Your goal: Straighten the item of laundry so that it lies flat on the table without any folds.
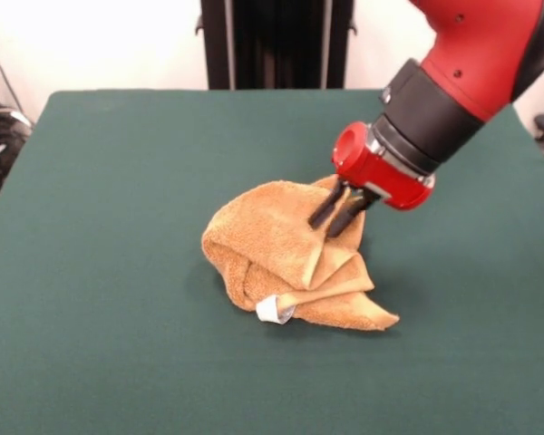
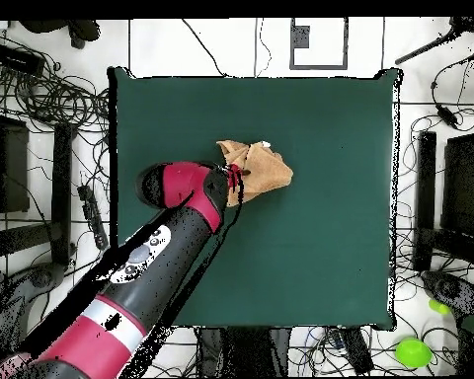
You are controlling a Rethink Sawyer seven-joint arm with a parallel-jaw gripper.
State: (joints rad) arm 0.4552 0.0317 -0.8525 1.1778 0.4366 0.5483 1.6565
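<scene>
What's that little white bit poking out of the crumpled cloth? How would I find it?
Start at the big green table, then find the bunched-up orange-tan towel near its middle, where the gripper touches it. At the towel's front edge sits the small white tag, the only white spot on it.

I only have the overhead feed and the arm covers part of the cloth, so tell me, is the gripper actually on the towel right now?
Observer: Yes. In the front view the gripper has both fingertips pressed into the top of the crumpled towel, close together with a narrow gap.
Operator: Is the towel anywhere near flat?
Observer: No. It stands in a rumpled heap with several overlapping folds on the table.
Operator: Where is the tag?
Observer: The small white tag sticks out at the heap's lower front edge, on the side away from the gripper.
</scene>
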